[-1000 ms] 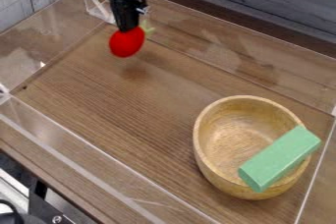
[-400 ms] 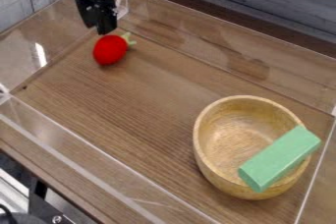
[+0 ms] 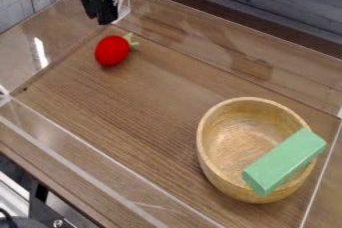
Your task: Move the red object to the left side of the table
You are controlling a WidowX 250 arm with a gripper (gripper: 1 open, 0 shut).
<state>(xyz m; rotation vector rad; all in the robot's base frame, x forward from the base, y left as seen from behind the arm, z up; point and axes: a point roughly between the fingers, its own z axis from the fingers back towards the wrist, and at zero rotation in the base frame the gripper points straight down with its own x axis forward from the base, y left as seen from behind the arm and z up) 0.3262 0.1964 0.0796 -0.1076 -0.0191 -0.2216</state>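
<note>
Gripper point(image 3: 100, 18) has drawn back slightly toward the far edge since the earlier frame; red toy point(image 3: 112, 51) keeps its place. Gripper jaws stand spread, holding nothing, with a visible gap between them and the toy. Toy sits on the wood-grain table point(image 3: 160, 112), left of centre and toward the far side, just nearer than the gripper. Its small green top point(image 3: 131, 40) points toward the far right. Bare wood shows between toy and wooden bowl point(image 3: 225, 137), which stands well apart at the near right. Green block point(image 3: 283, 162) lies tilted across the bowl's right side, one end over the rim. Clear wall point(image 3: 30, 67) borders the table at left.
</note>
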